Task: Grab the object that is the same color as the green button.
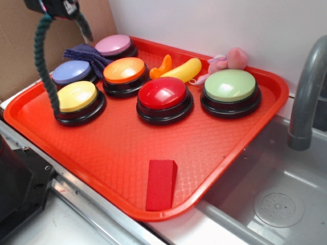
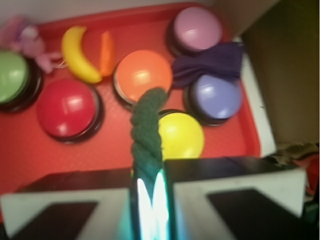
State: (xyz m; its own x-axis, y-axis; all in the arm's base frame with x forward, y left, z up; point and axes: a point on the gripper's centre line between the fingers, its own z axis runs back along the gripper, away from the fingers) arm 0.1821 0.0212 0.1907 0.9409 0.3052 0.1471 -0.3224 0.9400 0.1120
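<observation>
Pincer [image 2: 150, 200] around dangling green rope [image 1: 45, 66]

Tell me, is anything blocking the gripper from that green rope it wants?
Nothing visible does. The gripper is already shut on the green rope, which hangs from it down to the yellow button on the red tray.

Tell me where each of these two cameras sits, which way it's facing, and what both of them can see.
Exterior: off the robot, looking down from the tray's sink-side corner; only the tool shows, at the top left edge, with the green rope hanging from it.
Wrist: on the arm above the tool, looking down along its fingers at the buttons, the rope pinched between them.
Shared: rope, yellow button, green button, banana.
</observation>
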